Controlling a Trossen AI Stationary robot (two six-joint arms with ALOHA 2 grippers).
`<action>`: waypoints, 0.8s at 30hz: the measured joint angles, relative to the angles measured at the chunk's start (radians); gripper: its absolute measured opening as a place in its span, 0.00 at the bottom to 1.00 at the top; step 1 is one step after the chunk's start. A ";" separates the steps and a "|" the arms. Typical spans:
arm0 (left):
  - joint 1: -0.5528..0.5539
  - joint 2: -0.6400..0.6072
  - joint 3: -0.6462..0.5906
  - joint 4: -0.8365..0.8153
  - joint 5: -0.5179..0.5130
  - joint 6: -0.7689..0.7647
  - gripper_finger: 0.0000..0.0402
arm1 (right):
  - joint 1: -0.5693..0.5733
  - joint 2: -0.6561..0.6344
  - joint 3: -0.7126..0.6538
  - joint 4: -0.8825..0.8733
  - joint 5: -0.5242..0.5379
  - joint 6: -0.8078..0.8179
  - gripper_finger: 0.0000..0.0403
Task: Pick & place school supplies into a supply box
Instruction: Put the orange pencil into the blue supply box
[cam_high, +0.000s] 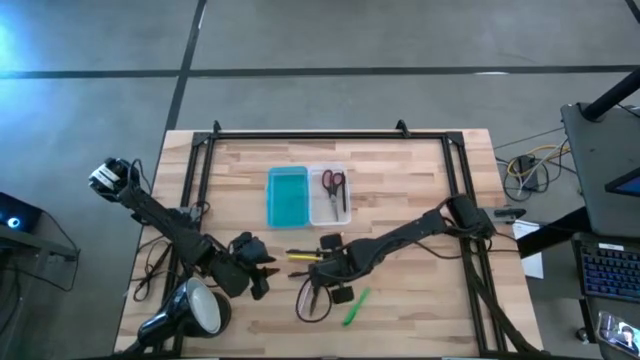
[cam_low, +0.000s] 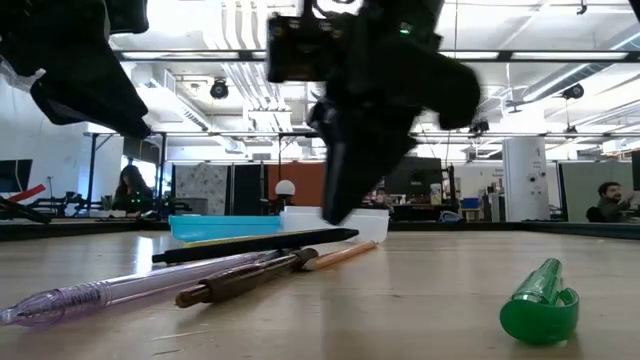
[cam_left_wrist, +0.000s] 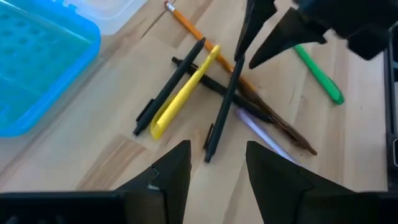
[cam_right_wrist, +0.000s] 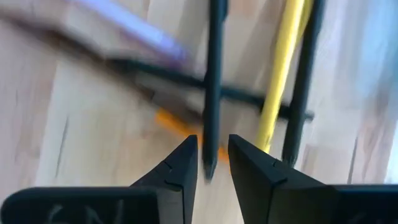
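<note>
Right gripper (cam_right_wrist: 213, 163) is down over the pen pile near the table's middle, fingers (cam_left_wrist: 268, 43) nearly together at the tip end of a black pen (cam_left_wrist: 221, 112); in the right wrist view the pen (cam_right_wrist: 214, 81) runs straight out from between the two dark tips. The pen still rests on the pile. Left gripper (cam_left_wrist: 214, 168) sits just left of the pile, fingers spread with nothing between them, pointing at the same cluster. Pile contents, crossed over each other: yellow pen (cam_left_wrist: 186, 93), two more black pens (cam_left_wrist: 169, 87), orange pencil (cam_left_wrist: 186, 25), a brownish pen (cam_left_wrist: 283, 124) and a clear purplish pen (cam_low: 120, 285). Green marker (cam_high: 355, 307) lies apart from the pile, on the side nearer the table's front edge, cap end facing the low camera (cam_low: 540, 305). Supply box (cam_high: 307, 195) is open flat behind the pile, toward the far edge: turquoise half (cam_high: 287, 196) on the left, clear half (cam_high: 331, 208) on the right with red-handled scissors (cam_high: 334, 186) inside it. Turquoise half looks empty. Desk lamp (cam_high: 195, 310) sits at the front left corner beside the left arm.
</note>
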 joint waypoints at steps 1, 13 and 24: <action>0.000 0.000 0.000 -0.003 0.000 -0.001 0.35 | 0.007 -0.005 -0.003 -0.016 -0.016 -0.015 0.21; 0.013 0.000 -0.012 -0.002 -0.002 -0.025 0.35 | 0.081 0.014 -0.017 0.176 -0.277 -0.064 0.18; 0.018 0.000 -0.013 -0.003 0.002 -0.022 0.35 | 0.037 0.115 0.004 0.272 -0.278 -0.075 0.21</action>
